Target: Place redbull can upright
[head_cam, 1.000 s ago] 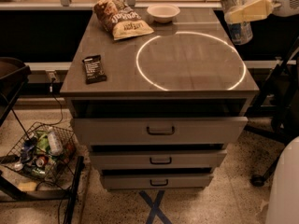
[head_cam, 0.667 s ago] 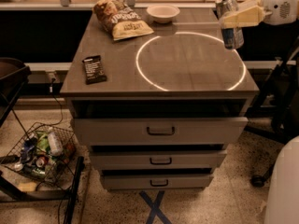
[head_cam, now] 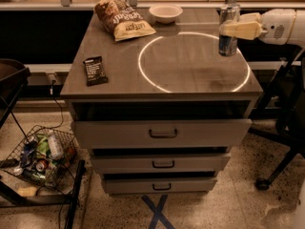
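I see my gripper [head_cam: 237, 29], jaws clamped on the slim, shiny metal redbull can [head_cam: 228, 45]. Its long axis is vertical, at the right edge of the desk [head_cam: 190, 82].

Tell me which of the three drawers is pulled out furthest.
The top drawer, sticking out well past the middle drawer and bottom drawer. The gripper holds the can at the right rear of the tabletop.

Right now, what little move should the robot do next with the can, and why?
Probably ease the redbull can straight down until it sits on the table. The gripper, at the table's far corner, holds it upright with its fingers closed across the upper half, and I cannot tell whether its base touches the wood yet.
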Controlling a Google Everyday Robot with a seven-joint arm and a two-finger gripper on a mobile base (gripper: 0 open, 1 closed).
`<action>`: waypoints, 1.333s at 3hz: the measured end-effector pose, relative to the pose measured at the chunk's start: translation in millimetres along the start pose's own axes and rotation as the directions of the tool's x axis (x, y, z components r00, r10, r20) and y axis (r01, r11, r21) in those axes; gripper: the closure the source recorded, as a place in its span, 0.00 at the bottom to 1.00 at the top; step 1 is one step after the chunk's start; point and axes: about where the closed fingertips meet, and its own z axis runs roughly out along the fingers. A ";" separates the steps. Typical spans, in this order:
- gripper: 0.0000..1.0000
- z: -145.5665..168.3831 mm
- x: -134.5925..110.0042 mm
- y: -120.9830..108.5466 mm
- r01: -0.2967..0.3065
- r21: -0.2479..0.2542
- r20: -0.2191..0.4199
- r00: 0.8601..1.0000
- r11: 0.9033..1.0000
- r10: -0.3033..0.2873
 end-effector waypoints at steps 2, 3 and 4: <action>1.00 17.9 34.4 15.5 0.064 0.089 0.060 0.996 0.994 -0.070; 1.00 25.2 46.0 20.0 0.061 0.103 0.050 0.997 0.993 -0.066; 1.00 31.5 55.1 23.1 0.059 0.096 0.076 0.995 0.994 -0.067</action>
